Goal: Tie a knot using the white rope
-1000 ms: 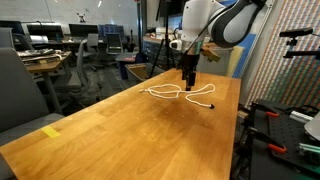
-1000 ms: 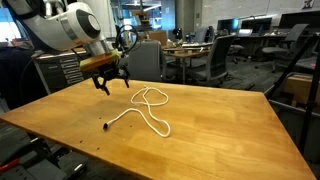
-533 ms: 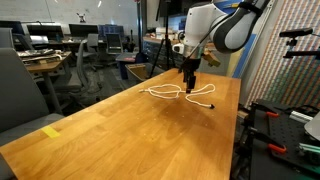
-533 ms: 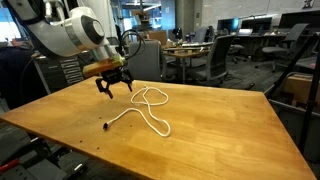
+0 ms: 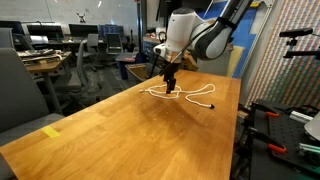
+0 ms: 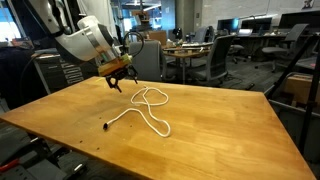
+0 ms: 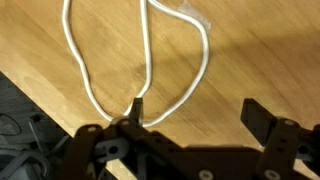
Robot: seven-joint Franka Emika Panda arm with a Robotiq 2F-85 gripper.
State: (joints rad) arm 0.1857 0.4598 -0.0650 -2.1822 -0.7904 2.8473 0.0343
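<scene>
The pincer [image 6: 117, 80] hangs at the upper left of the frame, jaws spread wide and gripping nothing, just above the far side of the wooden surface [image 6: 225, 130]. The white rope [image 6: 120, 116] lies loose on that surface near the middle of the picture. It curls into open loops below and to the right of the pincer, then trails toward the lower left, where its black tip [image 6: 107, 126] rests close to the near edge.

From the opposite side, the pincer [image 5: 170, 86] sits above centre, over the left part of the rope [image 5: 200, 91]. A small yellow scrap [image 5: 52, 131] lies well apart at the lower left.

In the wrist view the rope [image 7: 147, 45] runs in pale strands down the upper half. One strand ends up beside the left finger at the bottom; I cannot tell whether they touch.
</scene>
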